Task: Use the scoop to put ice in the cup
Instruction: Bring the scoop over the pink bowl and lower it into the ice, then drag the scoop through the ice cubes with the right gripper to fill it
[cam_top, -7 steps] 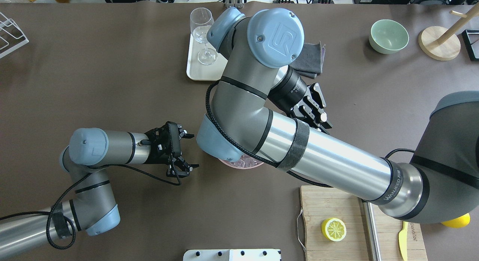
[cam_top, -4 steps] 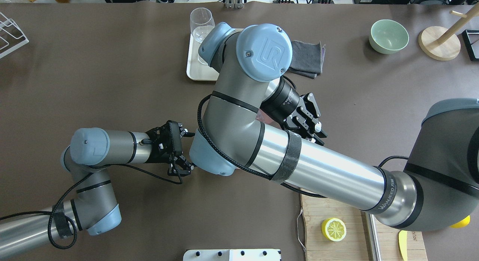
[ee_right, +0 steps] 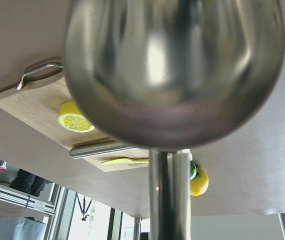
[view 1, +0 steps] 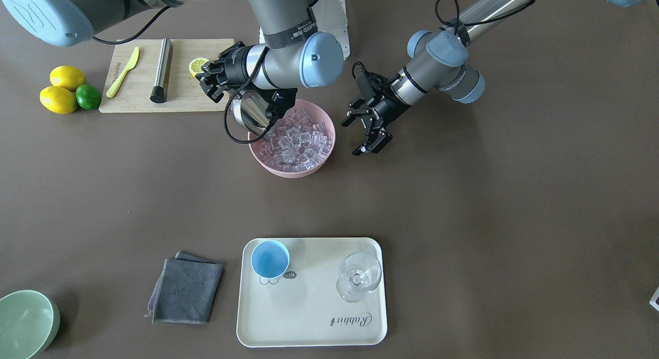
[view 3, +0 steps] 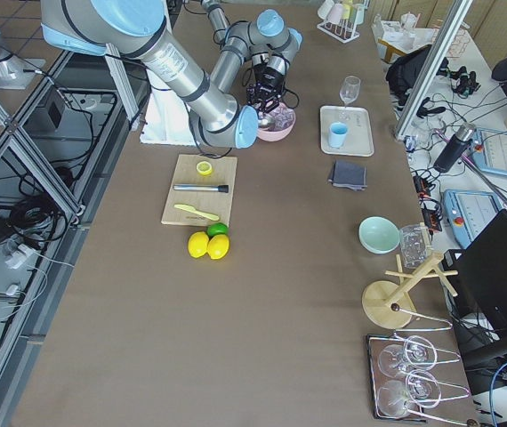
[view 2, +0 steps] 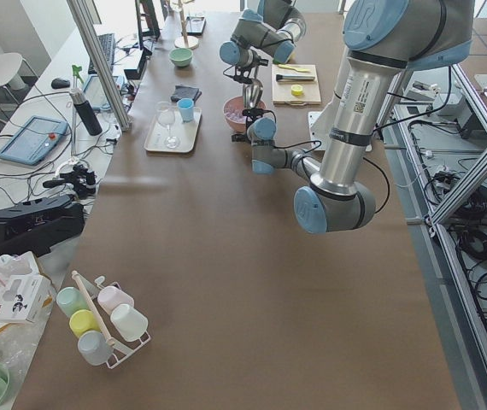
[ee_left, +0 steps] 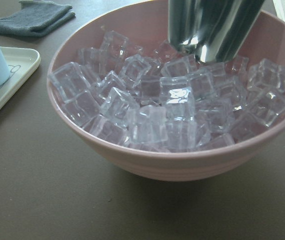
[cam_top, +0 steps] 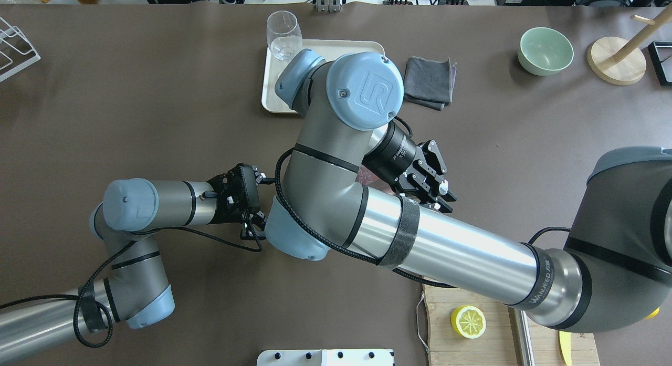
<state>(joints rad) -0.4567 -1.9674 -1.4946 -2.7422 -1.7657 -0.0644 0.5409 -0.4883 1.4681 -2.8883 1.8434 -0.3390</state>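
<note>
Ice [view 1: 301,137] lies heaped in the pink bowl [view 1: 288,172] near the middle of the surface [view 1: 463,220], many clear cubes reaching about to the rim. The right pincer [view 1: 211,86] is pinching the handle of the scoop [view 1: 250,113], and the steel trough hangs tilted over the bowl's edge on the side of the wooden board [view 1: 198,100]. In the left wrist view the lower end of the trough is at the top cubes (touching them or just above, I cannot tell which). The left pincer [view 1: 352,136] hovers just beside the bowl on the opposite side, spread wide and pointing at the bowl. The cup [view 1: 270,259] stands upright on the cream tray [view 1: 309,318], well apart from the bowl, at the side of the surface far from the robot. A stemmed glass [view 1: 359,276] stands on the same tray, and a grey cloth [view 1: 186,289] lies just beside the tray.
</note>
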